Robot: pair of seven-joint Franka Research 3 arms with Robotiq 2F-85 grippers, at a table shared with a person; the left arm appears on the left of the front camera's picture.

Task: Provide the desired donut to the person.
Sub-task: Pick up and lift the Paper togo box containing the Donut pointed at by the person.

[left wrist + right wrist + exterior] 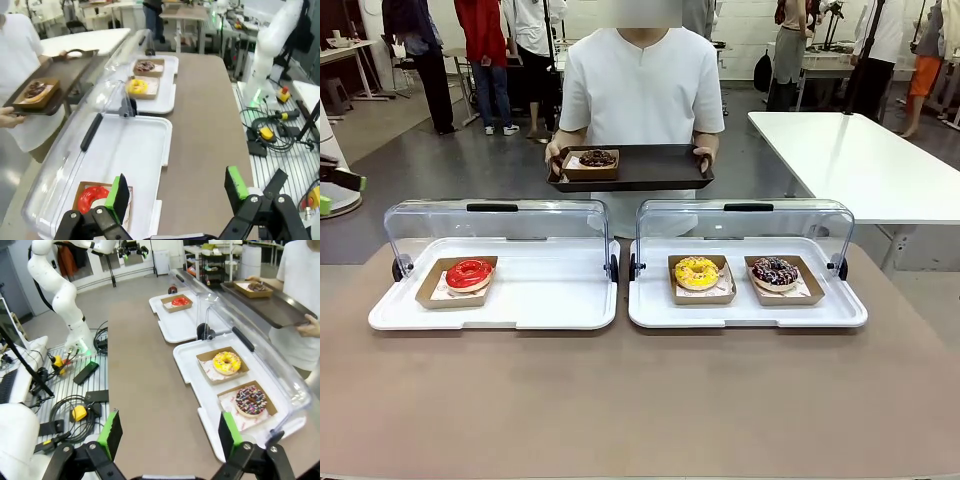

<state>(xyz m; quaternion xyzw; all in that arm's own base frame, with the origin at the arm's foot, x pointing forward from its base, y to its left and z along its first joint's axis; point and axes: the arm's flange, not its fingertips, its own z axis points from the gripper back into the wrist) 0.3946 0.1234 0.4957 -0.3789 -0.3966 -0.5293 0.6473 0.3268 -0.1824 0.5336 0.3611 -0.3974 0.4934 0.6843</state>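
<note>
Person (pixel 640 90) holds a dark tray (pixel 655 167) bearing a chocolate donut (pixel 597 158), beyond the yellow donut (pixel 697 271). Left tool (pixel 177 187) and right tool (pixel 169 432) stand spread, empty.

I list: table (pixel 640 400), matt brown. White trays (pixel 560 300) (pixel 740 312), smooth glossy plastic. Their lids (pixel 440 220) (pixel 800 222), clear shiny plastic. Card boat (pixel 432 291), brown paperboard. Red donut (pixel 469 273), wet-gloss icing. With the person (pixel 620 110): shirt (pixel 665 70), white matt cloth; dark tray (pixel 660 165), dull sheen.
</note>
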